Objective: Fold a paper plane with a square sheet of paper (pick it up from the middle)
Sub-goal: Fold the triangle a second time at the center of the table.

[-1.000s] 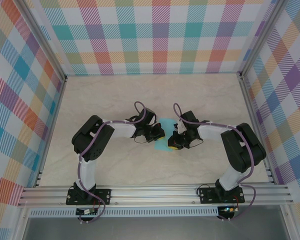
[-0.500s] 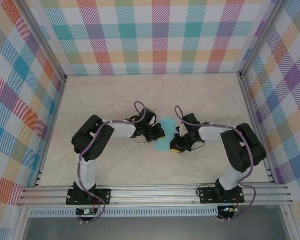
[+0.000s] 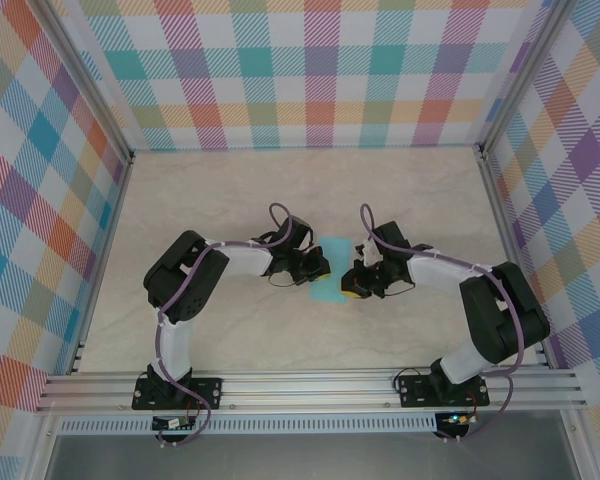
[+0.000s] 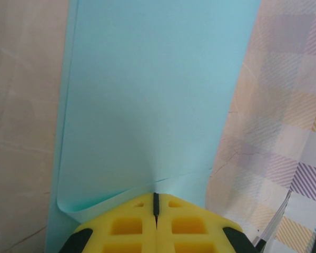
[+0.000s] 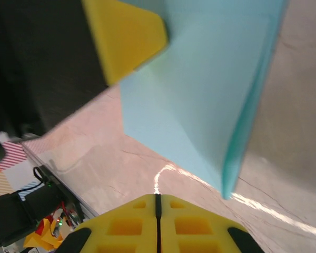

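The left end effector (image 4: 155, 203) is clenched on the near edge of the square sheet of paper (image 4: 152, 95). Its two yellow pads meet with the thin teal edge nipped between them, and the paper puckers slightly at the bite. From there the sheet runs away as a flat band. A second layer shows along its left edge, curling up at the near left corner.

The right end effector (image 5: 157, 203) is also clenched, pads pressed flat together with nothing between them. It sits just short of the sheet, whose doubled edge and lowest corner hang close over the counter (image 3: 230, 190). I cannot tell whether that corner touches.

From overhead, both end effectors meet near the middle of the counter with the teal sheet between them, the arms bent inward from either side. Bare marbled counter lies open all around them, widest toward the far plaid wall (image 3: 320, 70) and out to both side walls. The aluminium rail (image 3: 310, 385) closes off the near edge.

The wrist views give the pinch and the paper's layers, while the overhead view gives the surrounding room.
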Controlling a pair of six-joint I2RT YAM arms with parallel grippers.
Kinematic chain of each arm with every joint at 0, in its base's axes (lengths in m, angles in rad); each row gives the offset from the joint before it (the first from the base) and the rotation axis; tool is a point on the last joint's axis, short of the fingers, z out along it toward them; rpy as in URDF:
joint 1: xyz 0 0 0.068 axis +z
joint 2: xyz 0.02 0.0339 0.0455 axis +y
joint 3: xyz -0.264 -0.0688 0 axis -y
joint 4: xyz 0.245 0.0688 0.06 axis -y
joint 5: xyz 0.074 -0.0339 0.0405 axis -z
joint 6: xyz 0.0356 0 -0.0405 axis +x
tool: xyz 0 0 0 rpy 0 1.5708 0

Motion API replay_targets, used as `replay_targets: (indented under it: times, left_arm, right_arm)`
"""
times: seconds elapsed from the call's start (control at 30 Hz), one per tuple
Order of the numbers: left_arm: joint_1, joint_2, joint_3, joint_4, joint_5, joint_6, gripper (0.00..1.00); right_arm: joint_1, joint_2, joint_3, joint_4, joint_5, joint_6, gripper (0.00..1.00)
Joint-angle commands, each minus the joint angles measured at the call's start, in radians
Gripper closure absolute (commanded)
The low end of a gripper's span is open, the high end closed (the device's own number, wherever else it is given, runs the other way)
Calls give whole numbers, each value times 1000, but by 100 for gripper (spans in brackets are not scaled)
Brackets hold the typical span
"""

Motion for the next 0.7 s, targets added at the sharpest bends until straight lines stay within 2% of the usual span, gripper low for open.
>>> replay_targets:
  times: [0.0,0.17,0.4,0.67]
  left_arm:
    - [-10,28,-5,-8,-11,12,100]
    - [-10,24,-7,-12,-12,14,100]
    - [-10,25,-9,-13,-16,14,100]
    - [-10,24,-11,-28,-34,18,100]
  right_arm:
    - [1,55,45,31,-34,39,95]
    - [7,143,62,70,-32,48,95]
    - [7,199,32,-1,54,-3,95]
    - [1,152,-37,6,23,-17,93]
